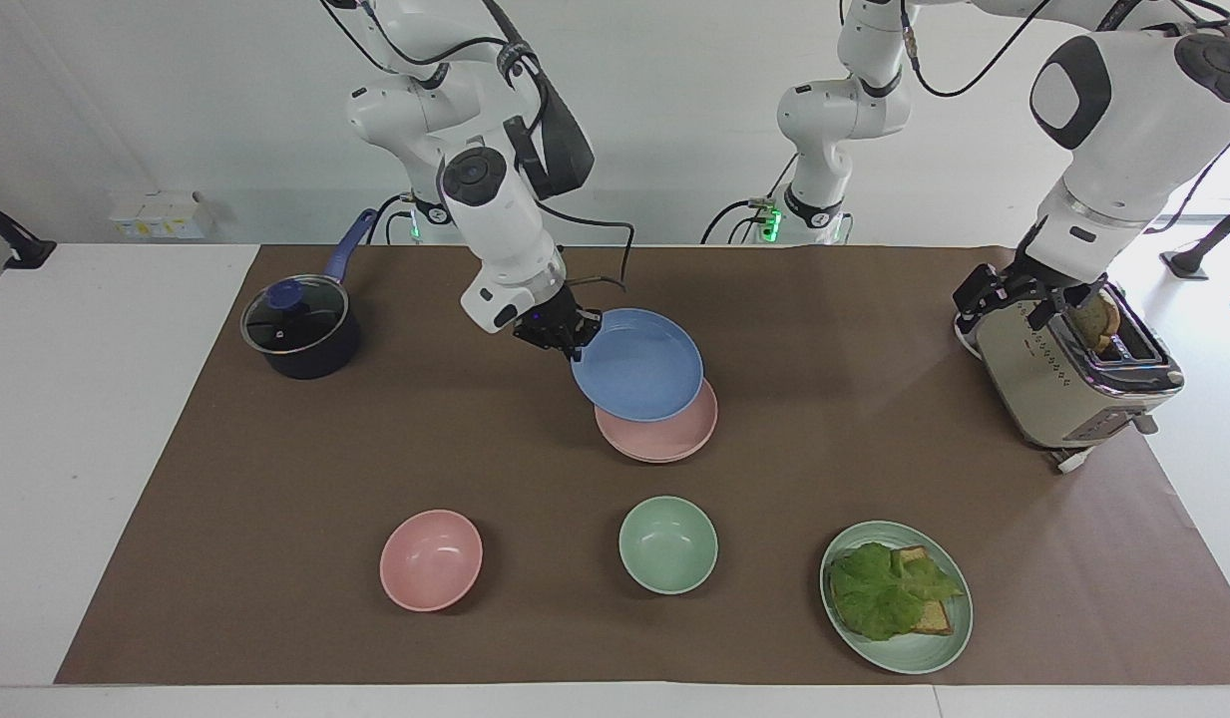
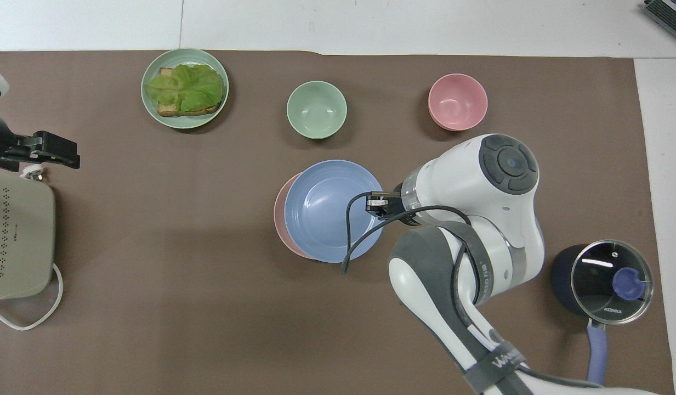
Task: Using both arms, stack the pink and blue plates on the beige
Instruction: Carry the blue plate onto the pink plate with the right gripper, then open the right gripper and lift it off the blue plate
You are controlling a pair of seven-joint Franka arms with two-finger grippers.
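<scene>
A: Where's the blue plate (image 1: 639, 364)?

B: In the air, over the pink plate (image 1: 664, 439). The right gripper (image 1: 573, 344) is clamped on its rim, on the side toward the right arm's end. The plate hangs tilted and covers most of the pink one; from overhead only a pink crescent shows past its edge.

A: Are the two plates touching?

B: I can't tell. The blue plate's lower edge is very close to the pink plate in the facing view.

A: And the pink plate itself?

B: Flat on the mat (image 1: 824, 479), about mid-table, nearer to the robots than the green bowl (image 1: 668, 544). A second rim shows just under it, so it seems to rest on another plate, but I can't make out its colour.

A: The left arm?

B: It waits at its own end. The left gripper (image 1: 1014, 297) sits at the top of the toaster (image 1: 1068, 374), fingers apart and holding nothing. A slice of bread (image 1: 1095, 321) stands in the slot just beside it.

A: What else is on the mat?

B: A lidded pot (image 1: 300, 334) toward the right arm's end, a pink bowl (image 1: 431, 558) beside the green bowl, and a green plate (image 1: 914, 653) with lettuce (image 1: 884, 593) on toast, farther from the robots than the toaster.
</scene>
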